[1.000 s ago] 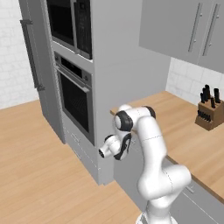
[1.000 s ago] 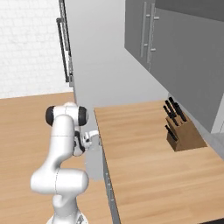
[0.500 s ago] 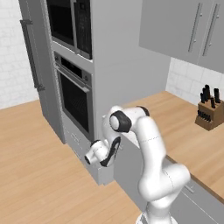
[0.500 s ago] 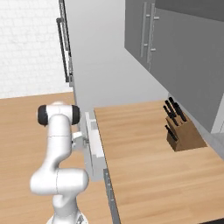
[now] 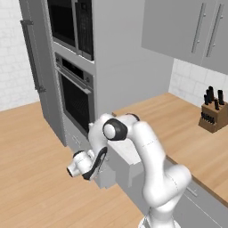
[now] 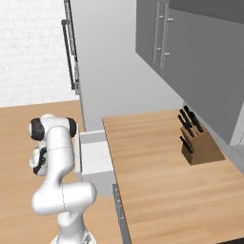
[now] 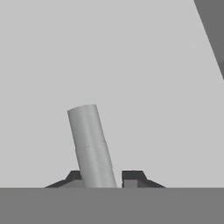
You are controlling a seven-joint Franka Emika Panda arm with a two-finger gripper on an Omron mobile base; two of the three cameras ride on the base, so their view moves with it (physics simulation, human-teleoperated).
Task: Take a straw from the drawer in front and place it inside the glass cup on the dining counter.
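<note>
Once the gripper (image 7: 99, 179) had pinched the handle (image 7: 91, 146) and pulled back, the drawer (image 6: 95, 159) stood far out from the cabinets, its white inside bared left of the counter (image 6: 162, 176), so reaching in for a straw looked possible.

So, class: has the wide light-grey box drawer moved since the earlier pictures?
Yes. The light-grey drawer has slid further out from under the wood counter, away from the cabinet front, pulled by the gripper on its handle.
</note>
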